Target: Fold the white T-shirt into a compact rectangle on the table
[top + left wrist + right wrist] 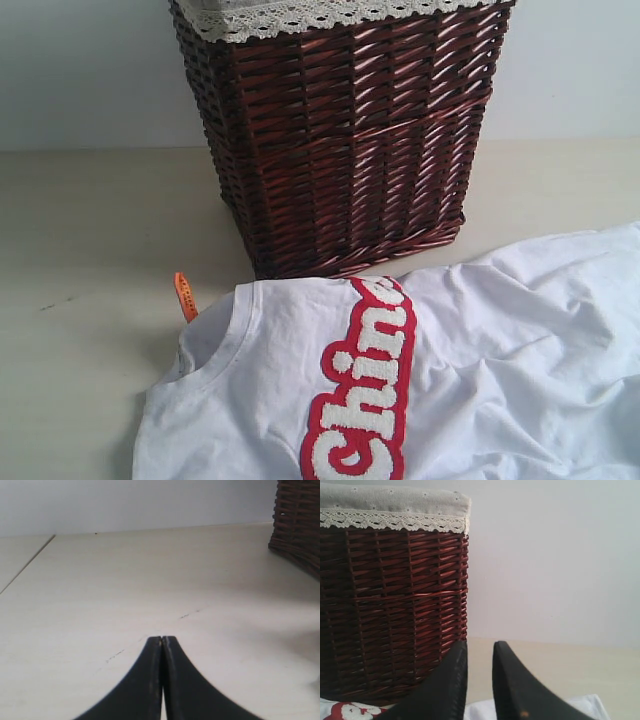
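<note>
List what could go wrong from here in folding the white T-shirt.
1. The white T-shirt lies wrinkled right beside the wicker basket; a fold may snag on it.
2. The shirt runs off the exterior view's edges, so hem and sleeves are unseen; a grasp may miss a corner.
3. The left pincer is shut over bare table; it must open before gripping cloth.

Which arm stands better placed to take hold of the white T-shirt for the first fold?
Likely right: the right gripper, jaws slightly apart, hangs by the white T-shirt; the left gripper, shut, has only table below it.
</note>
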You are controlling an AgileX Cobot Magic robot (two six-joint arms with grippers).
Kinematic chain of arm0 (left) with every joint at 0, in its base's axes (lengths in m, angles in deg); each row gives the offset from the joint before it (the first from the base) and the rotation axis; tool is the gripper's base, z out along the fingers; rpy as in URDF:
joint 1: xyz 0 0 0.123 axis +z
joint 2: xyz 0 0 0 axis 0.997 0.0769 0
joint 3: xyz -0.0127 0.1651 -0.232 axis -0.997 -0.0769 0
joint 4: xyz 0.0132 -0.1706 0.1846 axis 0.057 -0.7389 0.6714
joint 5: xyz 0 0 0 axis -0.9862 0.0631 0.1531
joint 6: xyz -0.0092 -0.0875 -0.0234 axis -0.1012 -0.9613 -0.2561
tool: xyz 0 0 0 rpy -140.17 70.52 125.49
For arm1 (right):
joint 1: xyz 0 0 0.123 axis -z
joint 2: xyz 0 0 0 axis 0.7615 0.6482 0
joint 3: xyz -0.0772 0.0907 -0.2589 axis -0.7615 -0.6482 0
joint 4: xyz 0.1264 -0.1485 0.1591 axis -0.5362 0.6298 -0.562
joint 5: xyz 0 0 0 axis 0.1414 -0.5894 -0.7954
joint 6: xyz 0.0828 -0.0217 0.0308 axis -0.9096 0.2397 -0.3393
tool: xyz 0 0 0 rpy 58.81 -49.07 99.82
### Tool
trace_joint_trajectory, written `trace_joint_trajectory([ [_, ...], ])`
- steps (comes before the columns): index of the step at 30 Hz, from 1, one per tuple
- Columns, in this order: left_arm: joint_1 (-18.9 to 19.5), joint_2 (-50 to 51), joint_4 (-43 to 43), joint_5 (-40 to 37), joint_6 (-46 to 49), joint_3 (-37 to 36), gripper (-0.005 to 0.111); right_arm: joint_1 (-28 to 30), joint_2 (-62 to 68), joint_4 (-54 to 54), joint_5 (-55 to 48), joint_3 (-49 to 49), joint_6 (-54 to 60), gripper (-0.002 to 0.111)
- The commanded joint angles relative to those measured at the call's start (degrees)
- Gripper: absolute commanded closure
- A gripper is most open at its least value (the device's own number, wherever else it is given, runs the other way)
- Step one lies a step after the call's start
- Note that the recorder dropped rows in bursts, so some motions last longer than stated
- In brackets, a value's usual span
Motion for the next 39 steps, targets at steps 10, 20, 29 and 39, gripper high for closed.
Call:
trace_joint_trajectory([
  [10, -0.01, -0.3, -0.2, 0.45, 0.03, 0.0, 0.107, -0.09, -0.27, -0.02, 0.18, -0.23, -0.45, 0.088],
  [20, 0.24, 24.43, -0.2, 8.29, 0.03, 2.28, 0.107, -0.09, -0.27, -0.31, 0.18, -0.23, -0.45, 0.088],
  [29, 0.24, 50.85, -0.3, 4.38, 0.03, 19.33, 0.107, -0.09, -0.27, -0.1, 0.18, -0.23, -0.58, 0.088],
  [39, 0.13, 57.77, -2.2, 9.06, -0.39, 35.18, 0.107, -0.09, -0.27, -0.12, 0.07, -0.23, -0.58, 0.088],
])
